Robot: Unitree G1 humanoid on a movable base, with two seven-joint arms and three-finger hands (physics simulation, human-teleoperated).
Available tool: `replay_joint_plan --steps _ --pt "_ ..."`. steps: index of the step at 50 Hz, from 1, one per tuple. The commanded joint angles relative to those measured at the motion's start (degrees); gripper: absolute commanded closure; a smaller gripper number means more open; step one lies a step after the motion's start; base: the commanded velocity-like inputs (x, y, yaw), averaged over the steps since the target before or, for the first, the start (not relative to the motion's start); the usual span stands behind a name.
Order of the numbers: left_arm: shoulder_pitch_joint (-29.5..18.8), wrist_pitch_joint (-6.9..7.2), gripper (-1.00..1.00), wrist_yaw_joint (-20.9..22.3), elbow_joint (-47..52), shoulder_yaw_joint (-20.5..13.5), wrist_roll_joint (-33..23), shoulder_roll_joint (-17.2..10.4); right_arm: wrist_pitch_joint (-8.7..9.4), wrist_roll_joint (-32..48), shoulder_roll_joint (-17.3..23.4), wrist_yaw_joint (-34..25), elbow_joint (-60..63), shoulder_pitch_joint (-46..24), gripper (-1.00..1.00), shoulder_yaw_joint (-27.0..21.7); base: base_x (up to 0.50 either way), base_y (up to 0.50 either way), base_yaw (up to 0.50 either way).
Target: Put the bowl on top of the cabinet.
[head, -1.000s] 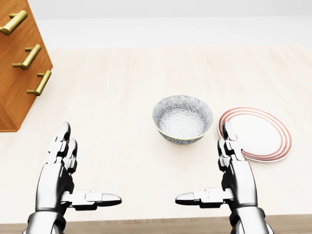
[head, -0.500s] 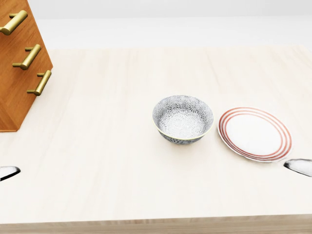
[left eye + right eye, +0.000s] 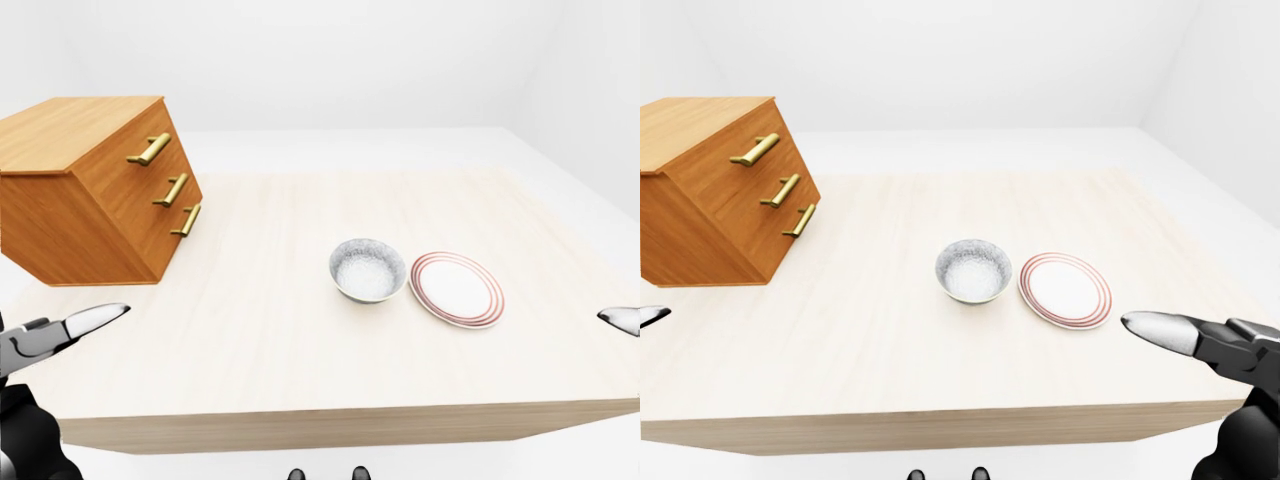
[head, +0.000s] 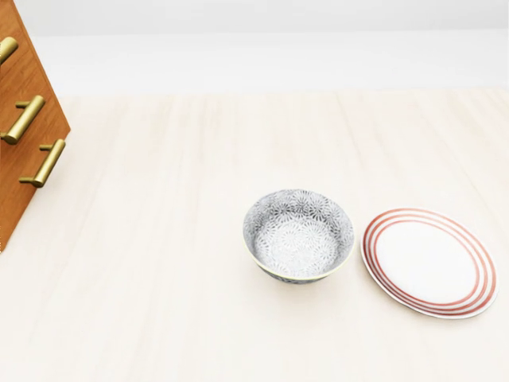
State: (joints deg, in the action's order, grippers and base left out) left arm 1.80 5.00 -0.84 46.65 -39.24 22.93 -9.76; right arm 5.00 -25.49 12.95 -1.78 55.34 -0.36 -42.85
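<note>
The grey patterned bowl [image 4: 298, 235] stands upright and empty on the pale wooden table [image 4: 159, 263], just left of a red-ringed plate [image 4: 429, 261]. The wooden cabinet [image 3: 90, 190], with three brass drawer handles, stands at the table's left; its flat top shows in the left-eye view. My left hand [image 3: 75, 324] is low at the left of that view, well away from the bowl, with a finger stretched out and nothing in it. My right hand [image 3: 1200, 342] is low at the right of the right-eye view, beyond the plate, fingers extended and empty. Neither hand shows in the head view.
The plate lies close to the bowl's right side, almost touching it. The table's near edge [image 3: 320, 425] runs along the bottom of the eye views. White floor and walls surround the table.
Both hands have spread outward and left the head view. The head view has shifted: bowl and plate now look larger and lower, and the cabinet sits further left, so the camera moved.
</note>
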Motion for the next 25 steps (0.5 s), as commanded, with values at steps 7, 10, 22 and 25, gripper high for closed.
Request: replay_joint_plan --steps 7,10,22,25 --pt "0.2 0.0 -1.0 -0.1 1.2 -1.0 1.0 -0.1 0.0 -1.0 0.3 -0.1 1.0 0.2 -1.0 -1.3 0.5 -0.07 0.0" --pt "0.3 0.0 -1.0 0.1 0.7 -0.8 0.6 0.0 0.0 -0.7 0.2 -0.3 0.7 0.3 -1.0 -1.0 0.5 -0.07 0.0" --pt "0.3 0.0 -1.0 0.0 1.2 -1.0 0.7 0.0 0.0 2.9 -0.7 -1.2 1.0 0.6 -1.0 1.0 0.29 -0.04 0.0" --pt "0.3 0.0 -1.0 0.0 1.5 -1.1 0.8 0.0 0.0 4.4 -1.1 -1.9 0.8 0.8 -1.0 1.7 0.0 0.28 0.0"
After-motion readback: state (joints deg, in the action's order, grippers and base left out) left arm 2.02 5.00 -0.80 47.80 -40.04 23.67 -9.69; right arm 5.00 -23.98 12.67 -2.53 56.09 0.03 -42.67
